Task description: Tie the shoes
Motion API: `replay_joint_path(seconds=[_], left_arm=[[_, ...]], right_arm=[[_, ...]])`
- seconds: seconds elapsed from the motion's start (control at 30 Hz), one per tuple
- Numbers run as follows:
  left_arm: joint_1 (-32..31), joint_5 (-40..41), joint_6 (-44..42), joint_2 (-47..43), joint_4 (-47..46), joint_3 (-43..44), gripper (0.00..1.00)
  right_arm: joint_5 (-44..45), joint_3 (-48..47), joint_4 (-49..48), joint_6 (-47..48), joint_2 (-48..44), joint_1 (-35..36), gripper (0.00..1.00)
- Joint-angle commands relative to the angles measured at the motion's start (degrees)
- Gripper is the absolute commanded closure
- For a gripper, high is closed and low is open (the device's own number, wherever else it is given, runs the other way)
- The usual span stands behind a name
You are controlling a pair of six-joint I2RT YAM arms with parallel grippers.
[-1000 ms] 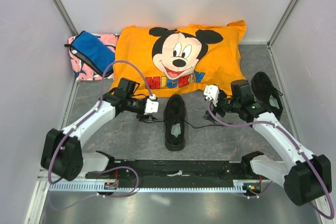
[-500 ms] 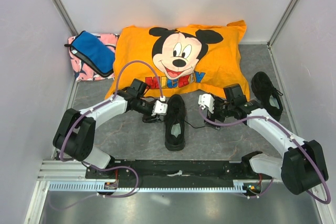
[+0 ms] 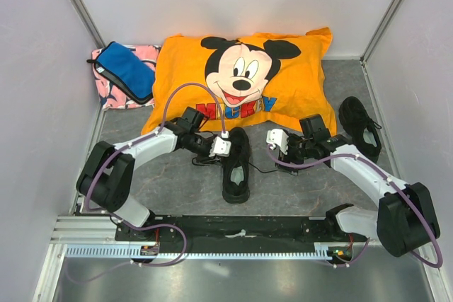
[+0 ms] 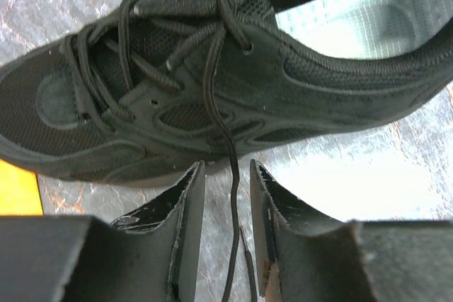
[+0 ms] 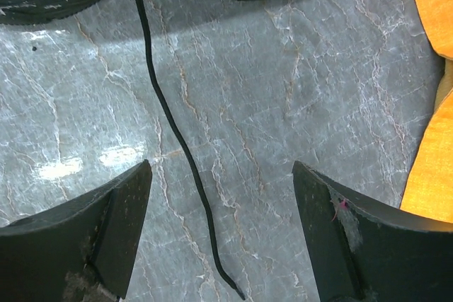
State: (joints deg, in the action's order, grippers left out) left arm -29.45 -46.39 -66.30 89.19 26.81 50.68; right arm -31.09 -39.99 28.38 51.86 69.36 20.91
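Observation:
One black shoe [image 3: 236, 164] lies in the middle of the table, toe toward the pillow, its laces loose. The second shoe [image 3: 359, 126] lies at the far right. My left gripper [image 3: 226, 149] is at the middle shoe's left side. In the left wrist view the gripper [image 4: 225, 171] is narrowly open, and a thin black lace [image 4: 211, 104] from the shoe [image 4: 318, 90] runs down between its fingers without being pinched. My right gripper [image 3: 274, 152] is right of that shoe. It is wide open [image 5: 221, 164] above the other lace end [image 5: 170, 122], which lies on the table.
A large orange Mickey pillow [image 3: 241, 76] lies behind the shoes, and its edge shows in the right wrist view [image 5: 432, 104]. A blue pouch [image 3: 126, 70] on a pink cloth [image 3: 106, 95] sits at the back left. Grey walls enclose the marbled table [image 3: 177, 182].
My left gripper has moved right up to the middle shoe's side. My right gripper has moved down toward the table. The shoes have not moved.

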Motion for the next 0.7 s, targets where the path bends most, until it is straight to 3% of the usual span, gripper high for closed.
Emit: replay_joint_path(seconds=[0.0,0.1,0.17,0.27,0.43,0.63,0.67], left_arm=[[-0.96,0.25,0.65,0.99,-1.5,2.32,0.64],[-1.05,0.25,1.0,1.16,-1.5,2.5,0.71],[-1.05,0.51,2.74,0.73,-1.5,2.59,0.86],[-0.52,0.6,6.69,-1.37,-1.67,1.8,0.98],[2.11,-1.59,13.99,-6.3,-4.47,-0.49,0.98],[3.26,-6.6,34.1,-12.72,-13.96,-4.79,0.98],[3.17,-6.61,41.44,-13.42,-19.2,-6.88,0.98]], right_arm=[[0.06,0.26,0.01,1.14,0.07,0.19,0.12],[0.42,0.17,0.01,1.32,-0.02,0.19,0.12],[0.59,0.17,0.18,1.23,-0.19,0.19,0.13],[0.94,0.26,0.53,1.14,-0.54,0.19,0.15],[1.73,1.14,1.15,1.67,-0.98,0.1,0.21],[3.84,1.93,1.24,1.76,-1.16,0.19,0.24],[4.02,2.02,1.24,1.58,-1.16,0.19,0.24]])
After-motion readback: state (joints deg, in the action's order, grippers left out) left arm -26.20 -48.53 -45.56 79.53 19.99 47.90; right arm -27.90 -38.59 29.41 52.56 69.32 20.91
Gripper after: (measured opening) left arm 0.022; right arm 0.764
